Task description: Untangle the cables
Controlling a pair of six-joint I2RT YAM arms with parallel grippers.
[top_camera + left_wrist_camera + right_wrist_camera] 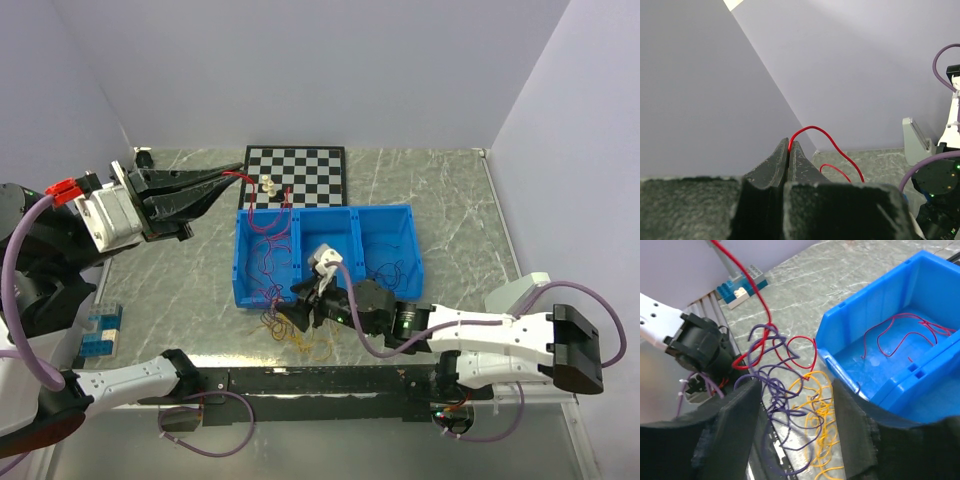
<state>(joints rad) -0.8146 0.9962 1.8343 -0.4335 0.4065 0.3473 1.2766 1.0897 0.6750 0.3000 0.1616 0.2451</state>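
the cables (pixel 790 405) hang in a loose knot above the table, just off the 6 o'clock edge of the blue bin (pixel 860 305), against its left compartment. purple loops (pixel 772 375) are wound over yellow loops (pixel 817 430). a red strand (pixel 747 282) curls through the top of the knot and climbs away toward 11 o'clock. a few more thin red wires (pixel 900 330) lie apart inside the bin.

the red strand's far end is pinched at the very tips of the left gripper (pixel 790 147), jaws pressed together, held high at 10 o'clock of the bin in the top view. the right gripper (pixel 796 390) points nearly level at the knot with jaws wide, one finger on each side of the purple and yellow loops, gripping nothing.

risks, as i judge them:
- if the right gripper closes here, it may catch the red curl with the purple, so pulling would tighten the knot.
- with nothing anchoring the knot, the whole bunch may swing or snag on the bin wall.
- the tip-only pinch may let the red strand slip.
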